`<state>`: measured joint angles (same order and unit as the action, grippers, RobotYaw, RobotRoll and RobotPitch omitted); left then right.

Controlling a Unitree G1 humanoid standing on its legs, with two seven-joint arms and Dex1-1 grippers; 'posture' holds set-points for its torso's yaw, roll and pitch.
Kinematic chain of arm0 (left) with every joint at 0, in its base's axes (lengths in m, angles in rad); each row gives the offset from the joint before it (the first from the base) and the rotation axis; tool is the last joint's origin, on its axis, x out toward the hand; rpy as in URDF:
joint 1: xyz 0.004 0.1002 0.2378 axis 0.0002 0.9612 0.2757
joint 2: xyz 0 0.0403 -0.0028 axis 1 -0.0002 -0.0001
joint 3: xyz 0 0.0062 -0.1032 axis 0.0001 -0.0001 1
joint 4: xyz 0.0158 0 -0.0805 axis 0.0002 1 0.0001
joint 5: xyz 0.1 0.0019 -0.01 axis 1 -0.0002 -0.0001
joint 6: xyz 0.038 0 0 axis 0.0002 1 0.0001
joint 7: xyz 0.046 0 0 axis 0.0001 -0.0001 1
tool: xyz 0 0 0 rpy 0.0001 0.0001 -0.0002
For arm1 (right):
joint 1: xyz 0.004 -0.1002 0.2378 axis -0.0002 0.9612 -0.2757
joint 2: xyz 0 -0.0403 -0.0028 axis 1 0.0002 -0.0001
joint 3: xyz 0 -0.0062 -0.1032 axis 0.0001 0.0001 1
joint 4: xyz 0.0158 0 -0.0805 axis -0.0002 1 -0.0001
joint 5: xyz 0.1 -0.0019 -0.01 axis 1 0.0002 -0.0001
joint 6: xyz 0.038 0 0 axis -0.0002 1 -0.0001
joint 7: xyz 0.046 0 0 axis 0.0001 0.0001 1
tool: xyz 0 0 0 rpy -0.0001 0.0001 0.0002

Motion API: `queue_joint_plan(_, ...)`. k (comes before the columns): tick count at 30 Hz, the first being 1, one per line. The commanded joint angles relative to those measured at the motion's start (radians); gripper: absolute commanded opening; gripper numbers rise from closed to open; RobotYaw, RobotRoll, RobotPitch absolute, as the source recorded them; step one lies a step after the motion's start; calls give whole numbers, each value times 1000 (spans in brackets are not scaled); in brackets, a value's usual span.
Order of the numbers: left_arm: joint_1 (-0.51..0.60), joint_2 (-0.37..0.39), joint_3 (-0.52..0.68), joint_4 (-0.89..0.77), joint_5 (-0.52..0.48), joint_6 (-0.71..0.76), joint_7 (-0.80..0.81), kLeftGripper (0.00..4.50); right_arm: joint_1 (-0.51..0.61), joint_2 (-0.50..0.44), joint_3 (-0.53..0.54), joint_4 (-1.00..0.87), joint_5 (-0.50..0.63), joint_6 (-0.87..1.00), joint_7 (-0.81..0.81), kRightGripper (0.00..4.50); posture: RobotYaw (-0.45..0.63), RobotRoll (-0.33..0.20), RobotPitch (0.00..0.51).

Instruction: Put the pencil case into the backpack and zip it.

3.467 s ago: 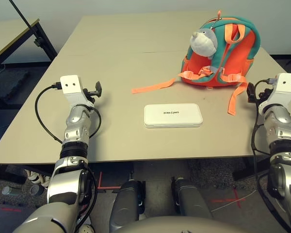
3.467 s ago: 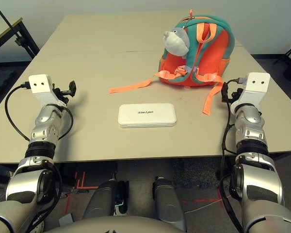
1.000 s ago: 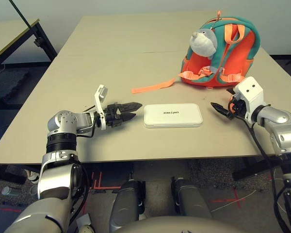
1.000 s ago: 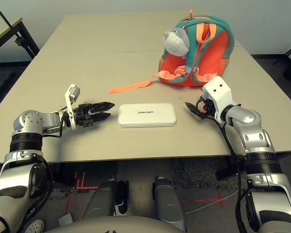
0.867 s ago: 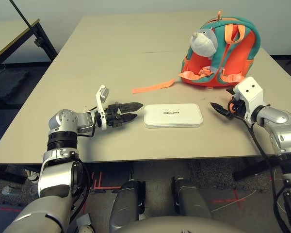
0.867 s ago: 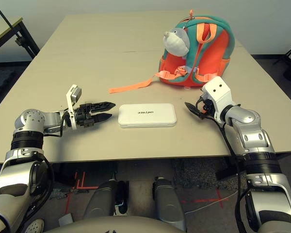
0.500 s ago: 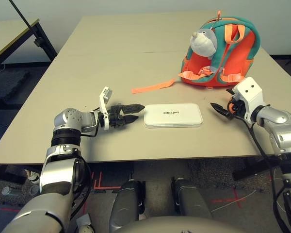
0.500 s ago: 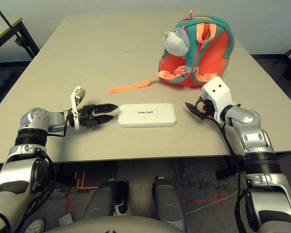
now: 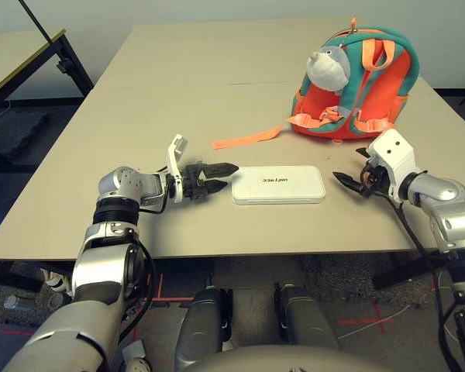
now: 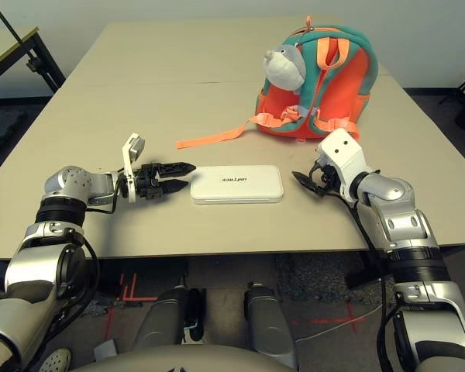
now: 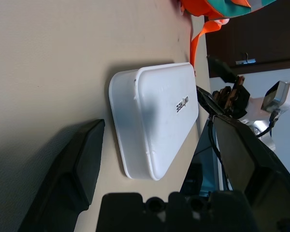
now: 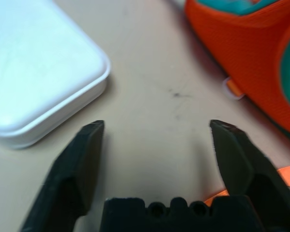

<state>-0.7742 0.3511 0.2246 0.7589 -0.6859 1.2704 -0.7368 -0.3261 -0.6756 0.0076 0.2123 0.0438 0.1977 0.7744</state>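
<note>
Nothing of the job was done yet, as I judged it: the case [image 9: 278,184] lay flat on the counter [image 9: 178,93], outside the backpack [image 9: 355,85], and packing and zipping were all still ahead. My left pincer [image 9: 215,177] was spread wide, level with the case's left end, just short of it and touching nothing. My right pincer [image 9: 347,181] was also spread, empty, near the case's right end with bare counter between.

The case sat in the middle of the near counter, its long axis running left to right across me, lettering face up. The backpack stood upright well behind it to the right, its straps and plush animal [image 9: 328,67] facing me, one strap [image 9: 252,138] trailing toward the case.
</note>
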Motion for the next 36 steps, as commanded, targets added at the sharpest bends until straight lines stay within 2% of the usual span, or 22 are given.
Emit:
queue_joint_plan(1,0,-13,-19,24,33,3,6,4500,15,-18,25,-27,-14,9,23,3139,-193,0,84)
queue_joint_plan(9,1,-13,-19,27,48,9,-6,4500,30,-15,67,-60,-28,19,57,25,-190,0,90)
queue_joint_plan(19,6,-18,-11,21,53,8,3,4500,27,5,120,-95,-28,55,91,25,-181,0,92)
queue_joint_plan(29,16,-24,-17,7,53,18,4,4500,-2,119,125,-134,-10,88,50,25,-174,0,96)
queue_joint_plan(36,17,-26,-19,5,56,18,4,4500,-8,153,116,-141,-10,108,29,25,-175,0,93)
